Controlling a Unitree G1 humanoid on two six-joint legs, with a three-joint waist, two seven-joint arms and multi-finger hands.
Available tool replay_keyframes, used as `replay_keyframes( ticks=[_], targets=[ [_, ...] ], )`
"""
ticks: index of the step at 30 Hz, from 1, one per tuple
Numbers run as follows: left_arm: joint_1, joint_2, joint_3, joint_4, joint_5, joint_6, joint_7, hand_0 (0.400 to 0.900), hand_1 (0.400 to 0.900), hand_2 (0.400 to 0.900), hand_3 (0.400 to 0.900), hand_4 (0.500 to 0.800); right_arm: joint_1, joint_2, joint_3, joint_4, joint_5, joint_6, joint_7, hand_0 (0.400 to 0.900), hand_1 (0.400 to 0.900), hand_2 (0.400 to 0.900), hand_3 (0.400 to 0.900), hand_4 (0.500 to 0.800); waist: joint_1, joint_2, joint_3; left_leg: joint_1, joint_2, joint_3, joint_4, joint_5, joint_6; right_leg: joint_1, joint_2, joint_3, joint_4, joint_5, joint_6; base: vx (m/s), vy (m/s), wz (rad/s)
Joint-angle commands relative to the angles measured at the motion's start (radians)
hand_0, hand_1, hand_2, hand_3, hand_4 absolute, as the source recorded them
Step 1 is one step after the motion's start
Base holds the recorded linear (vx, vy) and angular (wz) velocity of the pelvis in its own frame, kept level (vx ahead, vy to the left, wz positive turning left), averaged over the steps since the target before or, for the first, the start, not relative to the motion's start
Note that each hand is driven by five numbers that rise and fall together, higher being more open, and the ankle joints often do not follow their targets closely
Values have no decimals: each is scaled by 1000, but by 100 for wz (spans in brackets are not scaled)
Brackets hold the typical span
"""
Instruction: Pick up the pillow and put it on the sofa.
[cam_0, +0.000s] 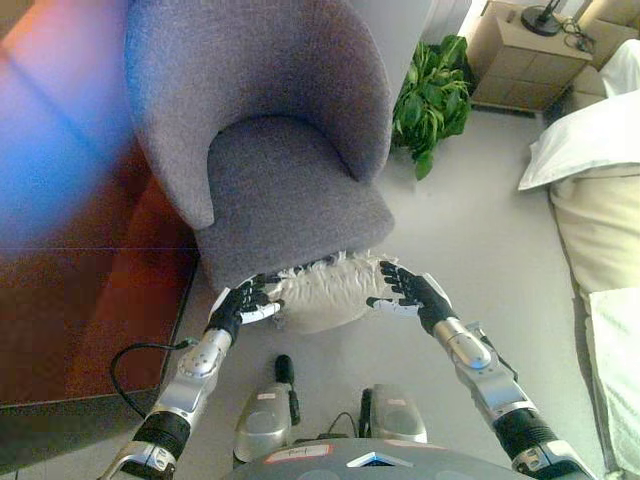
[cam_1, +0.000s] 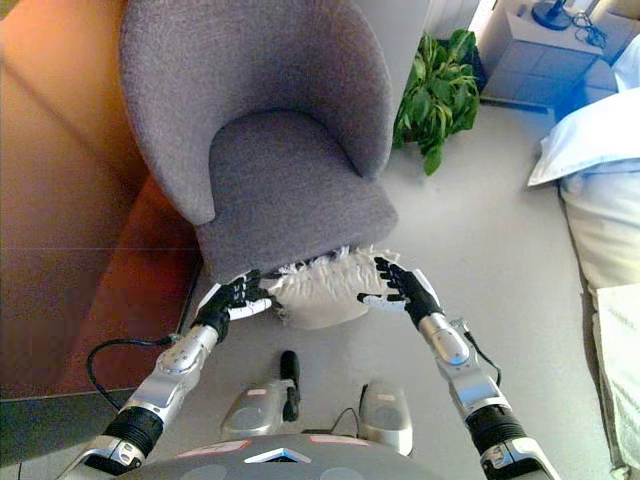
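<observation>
A cream pillow with a fringed edge lies between my two hands, just in front of and slightly under the front edge of the seat of a grey upholstered armchair. My left hand is open beside the pillow's left end. Beside the pillow's right end my right hand is open the same way. The pillow's far edge is hidden under the seat's front lip. The seat itself has nothing on it.
A green potted plant stands right of the chair, with a wooden nightstand behind it. A bed with white bedding fills the right edge. A reddish-brown wooden panel runs along the left. Pale floor lies between chair and bed.
</observation>
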Motion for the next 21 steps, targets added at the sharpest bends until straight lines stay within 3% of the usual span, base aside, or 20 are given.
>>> replay_keyframes(
  ticks=[1, 3, 5, 7, 12, 15, 21],
  targets=[
    [-51, 15, -2, -67, -30, -88, 27, 900, 900, 900, 900, 800, -100, -46, -22, -36, -108, -63, -104, 900, 900, 900, 900, 800, -20, 8, 2, 17, -11, -64, -82, 14, -46, 14, -45, -70, -290, 118, -9, 202, -237, 29],
    [-71, 16, -8, -59, -32, -98, 45, 900, 900, 900, 900, 800, -138, -69, -22, -12, -184, -55, -156, 900, 900, 900, 900, 800, -23, -2, 12, 34, -4, -90, -89, -18, -84, 4, -111, -64, -573, 227, 25, 276, -320, 50],
    [-83, 29, -8, -67, -34, -100, 52, 900, 900, 900, 900, 800, -155, -99, -17, -26, -271, -38, -176, 900, 900, 900, 900, 800, -39, -24, 13, 55, -5, -115, -92, -35, -98, 6, -117, 14, -642, 314, 59, 277, -261, 62],
    [-102, 18, -8, -46, -35, -103, 61, 900, 900, 900, 900, 800, -194, -125, 8, -5, -349, -29, -194, 900, 900, 900, 900, 800, -30, -48, 12, 57, -4, -129, -87, -48, -113, 19, -108, 10, -667, 318, 66, 195, -228, 55],
    [-137, -22, -29, -43, -71, -112, 87, 900, 900, 900, 900, 800, -270, -212, 42, -10, -474, -17, -222, 900, 900, 900, 900, 800, -30, -37, 49, 3, 42, -197, -60, -41, -135, -30, -86, -40, -563, 260, 47, 2, -244, 73],
    [-181, -40, -91, -63, -87, -113, 94, 900, 900, 900, 900, 800, -389, -294, 92, 18, -573, -1, -277, 900, 900, 900, 900, 800, -24, -19, 112, -88, 58, -251, -44, -16, -148, -102, -74, -80, -488, 218, 32, -108, -218, 62],
    [-249, -61, -135, -81, -123, -123, 120, 900, 900, 900, 900, 800, -522, -357, 123, 27, -643, 19, -366, 900, 900, 900, 900, 800, -29, 14, 188, -251, 39, -231, 56, -14, -153, -267, -89, -69, -358, 190, 34, -105, -32, 19]
  ],
)
